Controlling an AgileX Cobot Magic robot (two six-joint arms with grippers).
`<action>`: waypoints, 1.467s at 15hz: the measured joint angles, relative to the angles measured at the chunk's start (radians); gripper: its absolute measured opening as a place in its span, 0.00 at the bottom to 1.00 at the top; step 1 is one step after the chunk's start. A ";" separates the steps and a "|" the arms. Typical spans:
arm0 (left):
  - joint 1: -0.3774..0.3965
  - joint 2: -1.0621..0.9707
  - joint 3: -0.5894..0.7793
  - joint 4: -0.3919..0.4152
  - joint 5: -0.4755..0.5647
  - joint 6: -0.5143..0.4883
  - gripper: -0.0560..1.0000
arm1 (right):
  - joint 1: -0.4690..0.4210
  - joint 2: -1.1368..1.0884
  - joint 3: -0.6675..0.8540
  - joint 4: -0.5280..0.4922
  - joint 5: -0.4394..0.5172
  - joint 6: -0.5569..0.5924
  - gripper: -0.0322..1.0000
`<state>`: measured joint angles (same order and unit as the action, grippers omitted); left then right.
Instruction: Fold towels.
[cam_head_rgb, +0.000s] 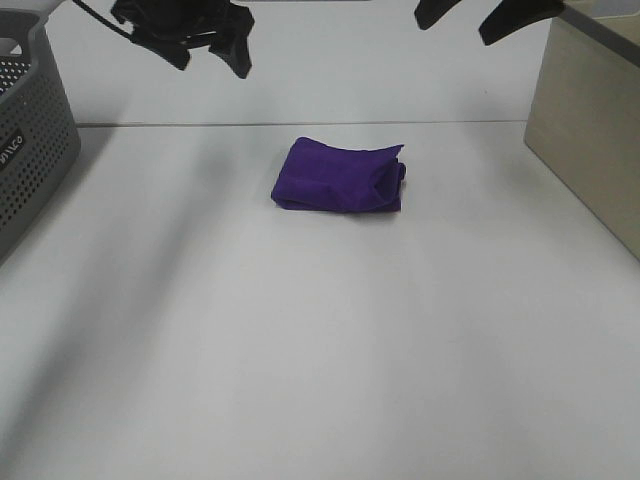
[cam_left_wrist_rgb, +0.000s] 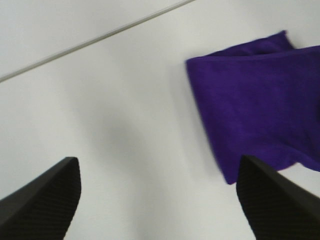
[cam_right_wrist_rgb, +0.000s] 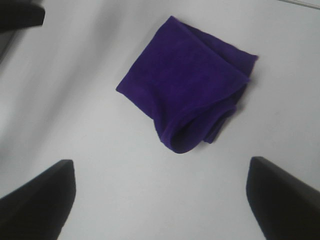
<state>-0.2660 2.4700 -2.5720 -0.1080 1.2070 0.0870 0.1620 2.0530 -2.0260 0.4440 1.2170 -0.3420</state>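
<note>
The deep purple towel (cam_head_rgb: 341, 176) lies folded into a small thick packet on the white table, toward the back middle. It also shows in the left wrist view (cam_left_wrist_rgb: 255, 100) and in the right wrist view (cam_right_wrist_rgb: 187, 82), with layered edges bulging on one side. No care tag shows. My left gripper (cam_head_rgb: 212, 52) hangs high at the back left, open and empty. My right gripper (cam_head_rgb: 487, 20) hangs high at the back right, open and empty. Both are above and apart from the towel.
A grey perforated basket (cam_head_rgb: 30, 140) stands at the left edge. A beige box (cam_head_rgb: 590, 130) stands at the right edge. The white table (cam_head_rgb: 320, 350) stretches in front of the towel; a seam runs along its back.
</note>
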 joint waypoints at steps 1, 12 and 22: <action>0.011 -0.009 0.000 0.063 0.003 -0.029 0.79 | 0.042 0.011 -0.001 -0.010 -0.004 -0.013 0.89; 0.068 -0.064 0.000 0.103 0.006 -0.069 0.79 | 0.195 0.362 -0.001 0.054 -0.160 -0.217 0.88; 0.068 -0.064 0.000 0.103 0.007 -0.070 0.78 | 0.104 0.427 -0.001 -0.008 -0.257 -0.222 0.86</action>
<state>-0.1980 2.4060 -2.5720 -0.0050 1.2140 0.0170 0.2660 2.4800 -2.0270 0.4360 0.9600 -0.5640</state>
